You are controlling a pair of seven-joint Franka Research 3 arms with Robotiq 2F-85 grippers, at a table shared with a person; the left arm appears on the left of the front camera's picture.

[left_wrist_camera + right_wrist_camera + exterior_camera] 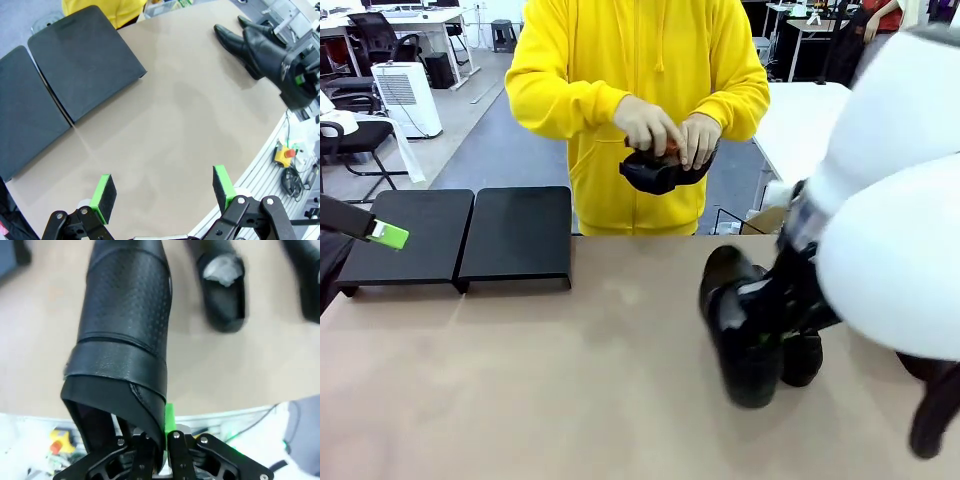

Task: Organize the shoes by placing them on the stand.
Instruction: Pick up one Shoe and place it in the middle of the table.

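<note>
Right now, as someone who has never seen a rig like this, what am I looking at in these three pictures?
Two white robot arms share a table with a person. The front view looks across at them; the other two come from cameras on each wrist. The left gripper is open over bare tabletop near the black stand. The right gripper is shut on the heel rim of a black dress shoe; a paper-stuffed shoe lies beside it. The person's hands hold another shoe.
</note>
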